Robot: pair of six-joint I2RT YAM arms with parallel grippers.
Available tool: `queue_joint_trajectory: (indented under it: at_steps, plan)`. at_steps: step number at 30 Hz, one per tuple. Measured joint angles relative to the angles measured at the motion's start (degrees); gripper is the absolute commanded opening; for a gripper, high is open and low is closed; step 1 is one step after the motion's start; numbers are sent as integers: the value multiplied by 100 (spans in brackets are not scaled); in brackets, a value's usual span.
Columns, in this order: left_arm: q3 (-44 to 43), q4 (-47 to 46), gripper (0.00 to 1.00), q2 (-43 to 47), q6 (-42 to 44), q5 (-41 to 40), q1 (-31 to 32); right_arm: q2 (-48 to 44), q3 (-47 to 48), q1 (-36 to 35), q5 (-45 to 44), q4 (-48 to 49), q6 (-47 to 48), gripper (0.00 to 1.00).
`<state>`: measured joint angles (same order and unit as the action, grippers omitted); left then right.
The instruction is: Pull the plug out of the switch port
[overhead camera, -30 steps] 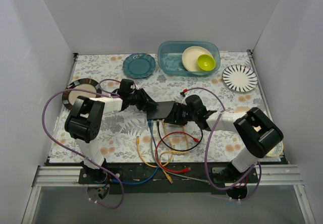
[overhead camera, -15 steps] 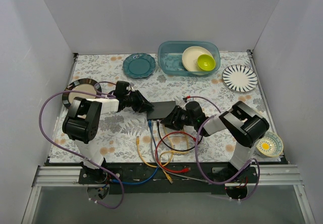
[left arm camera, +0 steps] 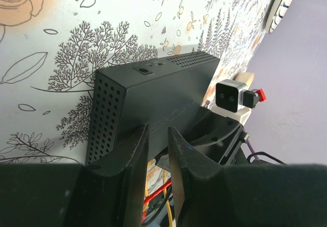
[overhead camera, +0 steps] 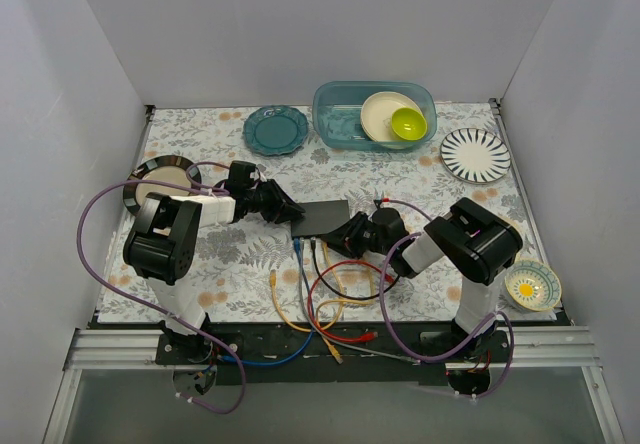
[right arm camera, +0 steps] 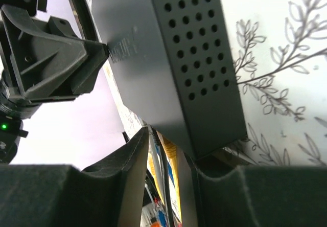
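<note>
The flat black switch box (overhead camera: 322, 217) lies mid-table, with cables plugged into the sockets along its near edge. My left gripper (overhead camera: 288, 211) is at the box's left end; in the left wrist view its fingertips rest against the top face of the box (left arm camera: 153, 94). My right gripper (overhead camera: 345, 236) is at the near right corner. In the right wrist view it (right arm camera: 166, 145) stands narrowly open under the box (right arm camera: 168, 58), with a yellow plug (right arm camera: 170, 148), a grey cable (right arm camera: 155, 163) and a black cable (right arm camera: 164, 163) between its fingers. Which socket each one enters is hidden.
Red, yellow, blue and black cables (overhead camera: 335, 294) tangle in front of the box. At the back are a teal plate (overhead camera: 276, 129), a blue bin (overhead camera: 345, 129) holding bowls, and a striped plate (overhead camera: 475, 154). A dark-rimmed plate (overhead camera: 160, 179) lies left, and a small yellow plate (overhead camera: 530, 286) right.
My right arm has folded in and turned its gripper at the box's near edge, and its jaws have narrowed around the plugs. The left gripper and the box have stayed put.
</note>
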<state>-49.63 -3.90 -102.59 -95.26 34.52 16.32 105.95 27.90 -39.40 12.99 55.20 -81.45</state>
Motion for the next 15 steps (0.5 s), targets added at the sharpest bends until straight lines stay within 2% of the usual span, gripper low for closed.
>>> queue_joint_trajectory:
  at_steps: [15]
  plan:
    - [52,-79,22,22,15,-2,-4,363,-4,2,-201,555,-603,31]
